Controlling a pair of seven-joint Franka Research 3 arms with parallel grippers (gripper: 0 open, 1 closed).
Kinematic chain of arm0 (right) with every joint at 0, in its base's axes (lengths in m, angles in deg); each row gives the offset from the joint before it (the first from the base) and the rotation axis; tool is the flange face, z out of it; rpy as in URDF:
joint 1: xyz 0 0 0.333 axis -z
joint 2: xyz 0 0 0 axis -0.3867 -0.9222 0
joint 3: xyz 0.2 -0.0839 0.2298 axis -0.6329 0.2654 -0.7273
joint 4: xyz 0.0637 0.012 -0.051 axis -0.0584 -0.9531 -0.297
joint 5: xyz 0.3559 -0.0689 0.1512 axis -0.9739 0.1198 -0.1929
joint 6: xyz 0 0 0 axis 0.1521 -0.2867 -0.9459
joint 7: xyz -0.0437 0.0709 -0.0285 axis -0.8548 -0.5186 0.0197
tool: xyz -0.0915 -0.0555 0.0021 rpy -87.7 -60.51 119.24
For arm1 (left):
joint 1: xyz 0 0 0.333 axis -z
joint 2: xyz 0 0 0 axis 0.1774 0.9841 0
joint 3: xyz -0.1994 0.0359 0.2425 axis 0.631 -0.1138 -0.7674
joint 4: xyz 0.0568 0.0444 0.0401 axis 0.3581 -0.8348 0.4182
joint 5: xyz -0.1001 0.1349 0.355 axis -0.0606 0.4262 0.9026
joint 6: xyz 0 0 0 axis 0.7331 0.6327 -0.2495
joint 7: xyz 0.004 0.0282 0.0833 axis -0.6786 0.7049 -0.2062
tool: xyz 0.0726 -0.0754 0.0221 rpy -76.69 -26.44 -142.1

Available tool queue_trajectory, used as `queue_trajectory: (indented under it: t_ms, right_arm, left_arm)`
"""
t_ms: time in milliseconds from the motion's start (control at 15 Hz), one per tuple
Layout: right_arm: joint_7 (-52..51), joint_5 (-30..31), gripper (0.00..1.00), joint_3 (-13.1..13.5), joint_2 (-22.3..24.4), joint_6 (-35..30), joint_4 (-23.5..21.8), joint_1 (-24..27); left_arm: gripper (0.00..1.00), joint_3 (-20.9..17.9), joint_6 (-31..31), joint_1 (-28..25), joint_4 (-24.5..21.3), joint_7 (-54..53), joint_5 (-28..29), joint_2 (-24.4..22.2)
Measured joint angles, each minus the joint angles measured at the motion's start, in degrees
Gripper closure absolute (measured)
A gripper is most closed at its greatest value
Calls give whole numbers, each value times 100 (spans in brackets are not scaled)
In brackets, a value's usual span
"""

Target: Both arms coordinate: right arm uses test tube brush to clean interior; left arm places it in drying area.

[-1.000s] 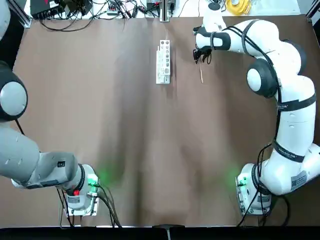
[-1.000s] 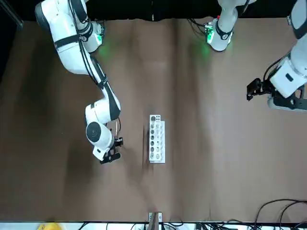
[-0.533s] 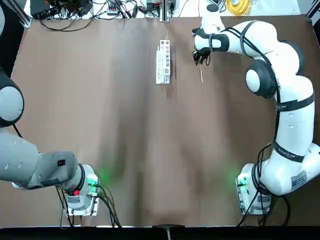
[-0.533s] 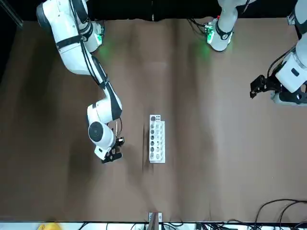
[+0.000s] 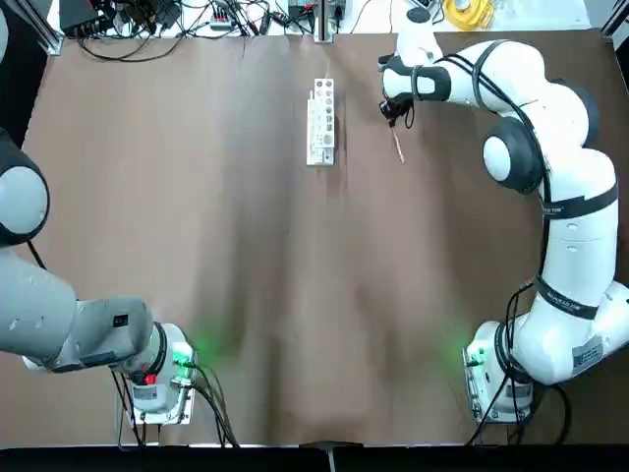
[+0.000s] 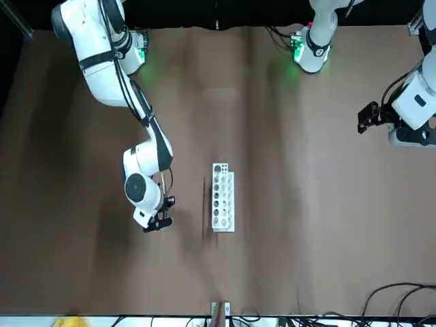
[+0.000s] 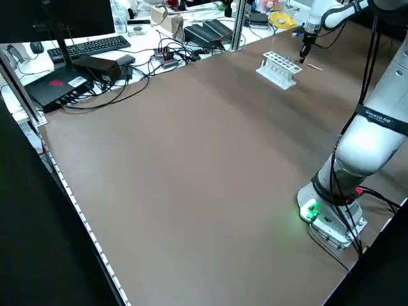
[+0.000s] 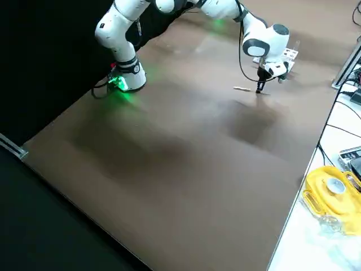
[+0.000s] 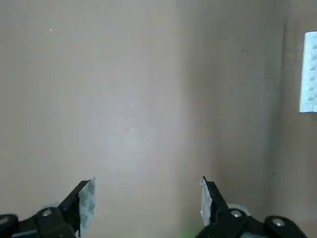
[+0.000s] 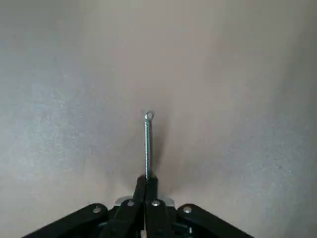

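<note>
brown table (image 5: pixel 295 275) fills the top view, with cables and desk clutter along its far edge. at the near left corner sits the left arm (image 5: pixel 59 315), folded back and raised well away from the work; its gripper (image 9: pixel 146 208) hangs over bare table with the fingers (image 9: pixel 86 201) spread wide apart and nothing between them. far across the table, near the middle of the far edge, stands the white rack (image 5: pixel 321 122), upright with its rows of round holes facing up, and no gripper touches it. just to the right of the rack, apart from it, the right gripper (image 5: pixel 395 110) points down at the table. its fingers are pressed together on the brush (image 5: pixel 398 146), a thin pale wire; from the wrist the wire runs straight out from the closed tips to a small loop at its end. the right arm (image 5: pixel 550 197) arcs back from there to its green-lit base at the near right corner.
</note>
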Motion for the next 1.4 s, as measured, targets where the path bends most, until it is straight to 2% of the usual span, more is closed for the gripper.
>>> queue_trajectory:
  t_ms: [267,533,667,867,1067,1133,1400]
  right_arm:
    - [-390,0,98,-24,70,-636,189,-14]
    - [-1085,-8,98,-70,422,-1356,393,-42]
    - [-1538,-90,98,-101,592,-1452,416,-42]
    - [-2311,-577,98,-171,781,-1606,425,16]
    - [-3443,-1032,98,-203,890,-1623,426,119]
    - [-4085,-1395,98,-217,925,-1626,426,160]
    - [-4968,-1851,98,-250,1101,-1625,472,163]
  left_arm:
    - [0,0,18,-13,3,-25,10,24]
    - [0,9,20,-13,4,-23,10,29]
    - [0,20,20,-12,4,-17,10,31]
    - [0,38,20,-5,4,-11,10,34]
    - [0,39,20,-8,5,-13,11,34]
    - [0,39,20,-10,5,-16,12,34]
    - [0,40,20,-9,6,-17,13,34]
